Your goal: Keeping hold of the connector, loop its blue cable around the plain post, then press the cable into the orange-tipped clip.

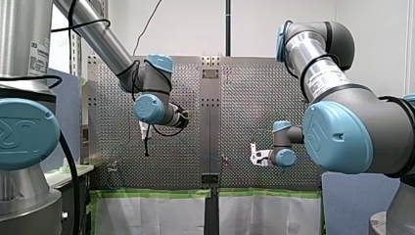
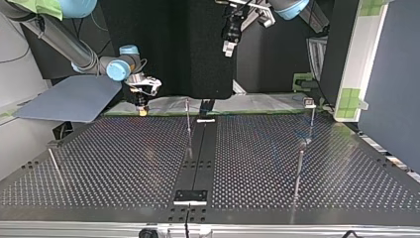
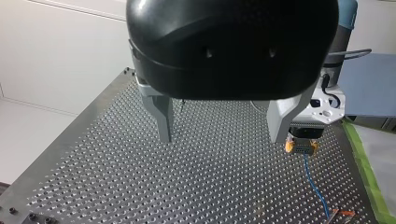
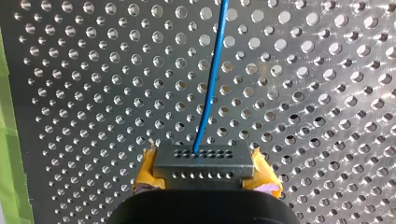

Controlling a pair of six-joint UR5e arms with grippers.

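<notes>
While my right end effector (image 4: 204,171) pinches the grey connector (image 4: 203,158) between its yellow pads (image 4: 145,171), low over the perforated desk (image 4: 327,140) near its far edge at the top view's left, the blue cable (image 4: 212,79) runs from the connector across the holes toward the orange-tipped clip (image 3: 344,213). My left end effector (image 3: 222,136) hangs well above the desk, fingers spread and empty.

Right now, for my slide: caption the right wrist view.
Yellow-padded right gripper clamps grey multi-hole connector; blue cable runs ahead over perforated table.
</notes>
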